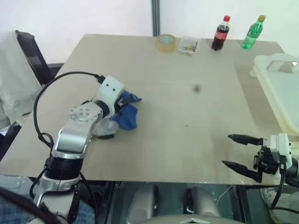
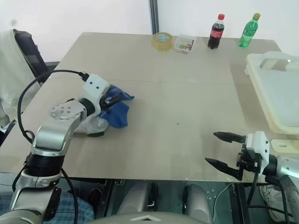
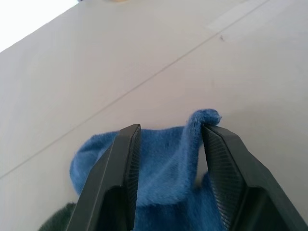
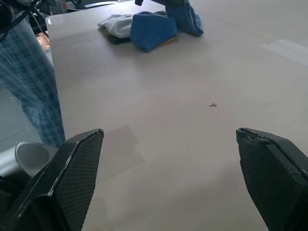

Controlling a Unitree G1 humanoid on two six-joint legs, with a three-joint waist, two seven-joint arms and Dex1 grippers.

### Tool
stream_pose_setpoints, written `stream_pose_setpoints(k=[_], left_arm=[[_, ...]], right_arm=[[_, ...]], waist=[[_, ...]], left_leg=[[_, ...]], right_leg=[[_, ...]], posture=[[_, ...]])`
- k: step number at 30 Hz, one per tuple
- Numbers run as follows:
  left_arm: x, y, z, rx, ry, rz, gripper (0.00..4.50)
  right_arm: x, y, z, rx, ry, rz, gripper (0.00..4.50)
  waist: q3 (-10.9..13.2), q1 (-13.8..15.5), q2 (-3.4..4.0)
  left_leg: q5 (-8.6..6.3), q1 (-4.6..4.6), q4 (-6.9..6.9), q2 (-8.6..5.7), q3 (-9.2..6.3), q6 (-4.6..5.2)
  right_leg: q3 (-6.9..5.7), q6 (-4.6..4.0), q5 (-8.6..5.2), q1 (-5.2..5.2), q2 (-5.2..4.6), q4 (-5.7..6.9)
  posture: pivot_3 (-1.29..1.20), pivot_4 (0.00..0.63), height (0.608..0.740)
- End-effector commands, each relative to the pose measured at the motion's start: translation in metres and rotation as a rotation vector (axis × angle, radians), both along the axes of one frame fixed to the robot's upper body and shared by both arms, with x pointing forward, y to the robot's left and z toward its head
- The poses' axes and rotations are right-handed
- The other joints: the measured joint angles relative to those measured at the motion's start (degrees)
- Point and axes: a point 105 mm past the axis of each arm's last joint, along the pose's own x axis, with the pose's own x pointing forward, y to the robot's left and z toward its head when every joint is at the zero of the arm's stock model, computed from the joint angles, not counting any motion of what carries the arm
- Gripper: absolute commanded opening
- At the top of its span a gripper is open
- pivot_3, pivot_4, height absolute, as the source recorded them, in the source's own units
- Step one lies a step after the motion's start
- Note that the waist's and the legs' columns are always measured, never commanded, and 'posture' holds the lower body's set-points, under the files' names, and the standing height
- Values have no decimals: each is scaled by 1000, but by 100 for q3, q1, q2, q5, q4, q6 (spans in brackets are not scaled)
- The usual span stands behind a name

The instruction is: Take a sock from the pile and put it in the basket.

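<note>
The left gripper [image 3: 168, 159], half spread, has a fold of the blue sock [image 3: 163, 163] between its fingers, perhaps loosely. The basket [image 1: 280, 88] waits at the table's [image 1: 187, 112] right edge, nearer the wide-open right gripper [image 1: 243, 156].

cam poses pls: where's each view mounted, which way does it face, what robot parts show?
Head stereo pair: look forward and down over the table; both arms show; basket at the right edge.
Left wrist: looks along the left hand, its fingers either side of a blue sock.
Right wrist: looks along the open right hand across the table to the pile.
Shared: the pile, the table.
</note>
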Motion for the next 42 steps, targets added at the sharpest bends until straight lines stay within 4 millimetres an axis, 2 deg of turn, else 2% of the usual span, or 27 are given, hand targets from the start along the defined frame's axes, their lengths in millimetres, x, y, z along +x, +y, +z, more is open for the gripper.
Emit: stream_pose_setpoints(k=[1, 3, 6, 7, 11, 19, 24, 28, 33, 34, 36, 38, 40, 42], left_arm=[[2, -1, 8, 13, -34, 10, 1904], [2, 0, 6, 15, -29, 16, 1363], [0, -1, 0, 21, -4, 11, 118], [0, -2, -1, 18, 3, 6, 34], [1, -10, -2, 8, 15, -8, 34], [27, -62, 1, -66, 75, -67, 34], [23, -119, -20, -89, 188, -196, 34], [13, -153, -36, -110, 268, -239, 34], [3, -192, -41, -179, 331, -248, 34], [-4, -204, -42, -175, 341, -288, 584], [-16, -219, -41, -159, 339, -365, 1078], [-24, -228, -36, -209, 355, -400, 2146], [-33, -238, -20, -339, 347, -462, 3178], [-42, -239, -12, -397, 373, -517, 4162]], right_arm=[[-1, 0, 6, -11, -32, 3, 4500], [-1, -1, 6, -12, -33, 0, 4500], [-1, -2, 5, -18, -33, -4, 4500], [-1, -2, 5, -19, -34, -5, 4500], [-1, -2, 6, -19, -35, -5, 4500], [2, 0, 7, -17, -40, 3, 4500], [5, -1, 9, -24, -55, -8, 4500], [6, -3, 11, -29, -64, -19, 4500], [7, -6, 12, -38, -75, -39, 4500], [7, -6, 12, -41, -76, -47, 4500], [8, -8, 12, -47, -78, -64, 4500], [10, -10, 9, -71, -69, -86, 4500], [17, -14, 6, -100, -70, -138, 4500], [23, -16, 5, -108, -68, -181, 4500]], waist=[[0, -5, 0], [0, -2, -1], [1, -2, -1], [0, 1, -1], [1, 2, -1], [3, 15, -10], [3, -6, -10], [6, 0, -16], [7, 3, -16], [7, 4, -16], [7, 5, -16], [7, 1, -17], [7, -7, -17], [7, -9, -16]], left_leg=[[1, 0, 0, 0, 1, -1], [1, 0, 0, 0, 0, -1], [0, 1, 0, 0, 0, 0], [0, 0, 0, 0, 0, 0], [1, 0, 0, 0, 0, 0], [-1, -3, 11, -11, -6, 5], [2, -3, 10, -17, -2, 0], [2, -5, 11, -17, -3, -1], [-2, -4, 11, -14, -5, 7], [-2, -5, 11, -14, -5, 7], [-2, -5, 11, -15, -5, 7], [-1, -5, 11, -15, -5, 5], [-1, -5, 11, -12, -4, 6], [-1, -5, 11, -9, -5, 5]], right_leg=[[1, 0, 0, 0, 0, 0], [1, 0, 0, 0, 0, 0], [0, 0, 0, 0, 0, 1], [0, 0, 0, 0, 0, 1], [1, 0, 0, 0, -1, 1], [-3, 1, 0, 5, -3, 5], [2, 2, 0, 2, -1, 5], [1, 2, 0, 2, -2, 5], [1, 3, -1, 2, -3, 6], [1, 3, -1, 2, -4, 6], [1, 3, -1, 2, -5, 6], [1, 3, -1, 1, -5, 6], [3, 3, -1, 1, -5, 6], [4, 3, -1, 1, -6, 6]], posture=[[0, 150, 735], [0, 150, 735], [0, 150, 735], [0, 150, 735], [0, 150, 735], [0, 150, 735], [0, 150, 735], [0, 150, 735], [0, 150, 735], [0, 150, 735], [0, 150, 735], [0, 150, 735], [0, 150, 735], [0, 150, 735]])
